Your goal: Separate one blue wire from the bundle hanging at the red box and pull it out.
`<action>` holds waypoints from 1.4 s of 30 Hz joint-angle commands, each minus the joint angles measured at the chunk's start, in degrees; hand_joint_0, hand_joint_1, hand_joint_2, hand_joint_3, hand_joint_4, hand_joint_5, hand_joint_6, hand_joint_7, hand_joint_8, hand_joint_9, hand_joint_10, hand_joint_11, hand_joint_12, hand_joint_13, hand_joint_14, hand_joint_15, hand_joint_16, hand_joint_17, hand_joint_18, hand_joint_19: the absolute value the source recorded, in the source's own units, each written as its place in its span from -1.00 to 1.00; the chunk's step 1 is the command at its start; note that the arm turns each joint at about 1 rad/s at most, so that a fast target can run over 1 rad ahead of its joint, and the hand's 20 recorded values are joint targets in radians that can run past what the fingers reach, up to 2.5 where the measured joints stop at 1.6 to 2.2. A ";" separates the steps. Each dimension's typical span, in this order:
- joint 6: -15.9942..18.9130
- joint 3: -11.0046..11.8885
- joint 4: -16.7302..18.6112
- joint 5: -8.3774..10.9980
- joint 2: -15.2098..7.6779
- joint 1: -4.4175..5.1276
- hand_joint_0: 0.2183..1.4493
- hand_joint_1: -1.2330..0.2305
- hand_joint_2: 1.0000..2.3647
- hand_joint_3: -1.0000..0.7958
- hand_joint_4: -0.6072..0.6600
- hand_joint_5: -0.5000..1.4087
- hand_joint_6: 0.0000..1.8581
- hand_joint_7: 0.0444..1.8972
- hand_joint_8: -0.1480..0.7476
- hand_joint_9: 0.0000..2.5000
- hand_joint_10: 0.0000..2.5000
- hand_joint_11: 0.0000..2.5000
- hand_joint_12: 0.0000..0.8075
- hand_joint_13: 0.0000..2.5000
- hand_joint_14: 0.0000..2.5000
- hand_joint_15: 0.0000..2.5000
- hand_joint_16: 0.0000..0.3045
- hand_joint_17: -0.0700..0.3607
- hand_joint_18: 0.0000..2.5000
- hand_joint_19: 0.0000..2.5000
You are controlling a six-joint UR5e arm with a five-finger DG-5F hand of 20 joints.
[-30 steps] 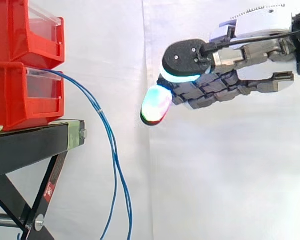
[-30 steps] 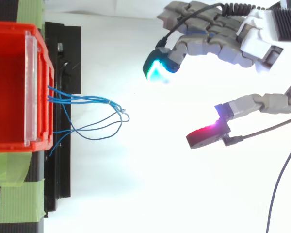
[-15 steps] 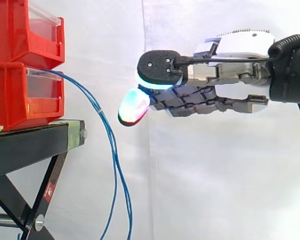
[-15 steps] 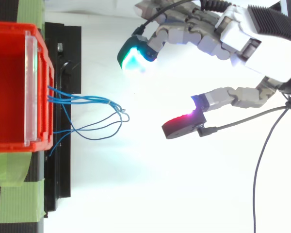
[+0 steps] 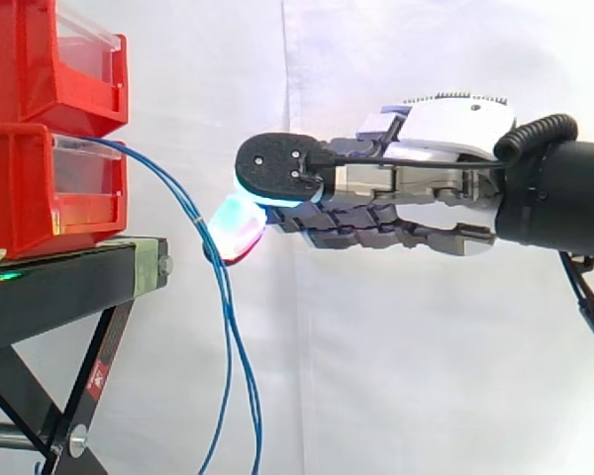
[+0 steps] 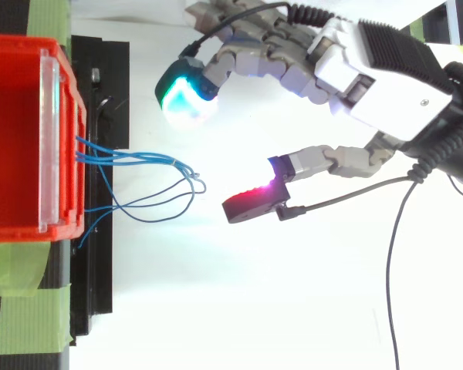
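A bundle of thin blue wires comes out of the lower red bin and hangs down past the black stand. From above, the blue wires loop out to the right of the bin's front rim. My hand reaches in level from the right, open and holding nothing. In the side view its glowing fingertips overlap the wires. In the top view the green-glowing fingertips sit beyond the loops and the red-glowing thumb lies just right of them, apart from the wires.
A second red bin is stacked on the lower one. Green tape marks the stand's top beside the bin. A white curtain hangs behind everything. The stand's crossed legs stand left of the wires.
My hand has travelled left toward the bin and slightly lower. Its fingertips went from well right of the wires to level with them. The wires have not shifted.
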 commanded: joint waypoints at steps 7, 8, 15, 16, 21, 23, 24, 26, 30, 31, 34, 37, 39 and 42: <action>-2.39 0.00 4.37 -0.10 -1.38 -0.02 -0.51 -0.03 -1.00 -0.44 0.44 -0.68 -0.46 0.00 -0.04 -0.85 -1.00 -0.95 -0.14 -1.00 -1.00 -0.89 -0.59 -0.03 -1.00 -1.00; -2.56 0.00 4.46 -0.10 -1.47 -0.11 -0.51 -0.04 -1.00 -0.44 0.45 -0.68 -0.46 0.01 -0.04 -0.85 -1.00 -0.95 -0.13 -1.00 -1.00 -0.89 -0.59 -0.03 -1.00 -1.00; -3.00 0.00 5.78 -0.02 -1.56 0.33 -0.47 -0.11 -1.00 -0.43 0.44 -0.66 -0.46 0.14 -0.06 -0.85 -1.00 -0.95 -0.16 -1.00 -1.00 -0.89 -0.60 -0.05 -1.00 -1.00; -3.18 0.00 5.69 -0.10 -1.56 0.42 -0.47 -0.15 -1.00 -0.43 0.45 -0.65 -0.46 0.12 -0.03 -0.81 -1.00 -0.97 -0.13 -1.00 -1.00 -0.92 -0.60 -0.04 -1.00 -1.00; -4.23 0.00 5.69 -0.02 -1.65 0.68 -0.46 -0.17 -1.00 -0.44 0.45 -0.64 -0.46 0.17 -0.02 -0.80 -1.00 -0.97 -0.13 -1.00 -1.00 -0.92 -0.60 -0.04 -1.00 -1.00; -4.50 0.00 5.86 -0.02 -1.65 0.77 -0.46 -0.19 -1.00 -0.44 0.44 -0.64 -0.46 0.20 -0.02 -0.80 -1.00 -0.96 -0.13 -1.00 -1.00 -0.92 -0.60 -0.04 -1.00 -1.00; -4.58 0.00 5.86 -0.02 -1.56 0.94 -0.46 -0.19 -1.00 -0.44 0.45 -0.64 -0.46 0.20 -0.02 -0.80 -1.00 -0.96 -0.13 -1.00 -1.00 -0.92 -0.60 -0.04 -1.00 -1.00; -4.58 0.00 6.04 0.16 -1.65 1.03 -0.47 -0.23 -1.00 -0.44 0.44 -0.64 -0.46 0.22 -0.01 -0.80 -1.00 -0.95 -0.12 -1.00 -1.00 -0.92 -0.60 -0.04 -1.00 -1.00; -4.58 0.00 6.48 0.25 -1.65 1.56 -0.46 -0.29 -1.00 -0.44 0.43 -0.63 -0.46 0.26 -0.01 -0.79 -1.00 -0.96 -0.11 -0.99 -1.00 -0.92 -0.61 -0.05 -1.00 -1.00; -4.76 0.00 6.57 0.25 -1.65 1.82 -0.46 -0.29 -1.00 -0.44 0.44 -0.63 -0.46 0.25 -0.01 -0.79 -1.00 -0.95 -0.11 -0.98 -1.00 -0.92 -0.61 -0.05 -1.00 -1.00; -5.55 0.00 7.97 0.69 -2.53 2.35 -0.47 -0.30 -1.00 -0.44 0.43 -0.63 -0.46 0.25 0.00 -0.78 -1.00 -0.95 -0.10 -0.98 -1.00 -0.92 -0.61 -0.05 -1.00 -1.00; -5.64 0.09 10.00 1.04 -2.79 2.52 -0.47 -0.30 -1.00 -0.44 0.45 -0.63 -0.46 0.25 0.00 -0.78 -1.00 -0.95 -0.10 -0.98 -1.00 -0.92 -0.61 -0.05 -1.00 -1.00; -5.64 0.80 11.14 1.39 -2.79 2.70 -0.47 -0.30 -1.00 -0.44 0.45 -0.63 -0.46 0.25 0.00 -0.78 -1.00 -0.95 -0.10 -0.98 -1.00 -0.92 -0.61 -0.05 -1.00 -1.00; -5.64 1.41 11.05 1.30 -2.79 2.79 -0.48 -0.29 -1.00 -0.44 0.44 -0.63 -0.46 0.26 0.00 -0.78 -1.00 -0.95 -0.10 -0.97 -1.00 -0.92 -0.61 -0.05 -1.00 -1.00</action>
